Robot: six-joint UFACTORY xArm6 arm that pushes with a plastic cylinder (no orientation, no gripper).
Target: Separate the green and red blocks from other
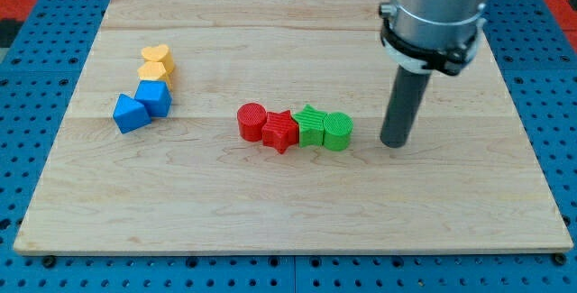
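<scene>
Bench (297,212): pale wood board, set on a blue perforated base (36,68).

Far off toward the view's left of the hand: yellow heart block (157,57), second yellow block (151,73), two blue blocks (153,97) (132,113), clustered touching.

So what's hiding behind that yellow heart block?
Beyond the yellow heart only bare wooden board shows. In front, a second yellow block touches it, in plain view, its hexagon shape clear. My tip is far right, beside the green cylinder.

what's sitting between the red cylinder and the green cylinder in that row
In the camera view, two star blocks sit between the red cylinder and green cylinder: the red star, then the green star. My tip is right of the row.
</scene>
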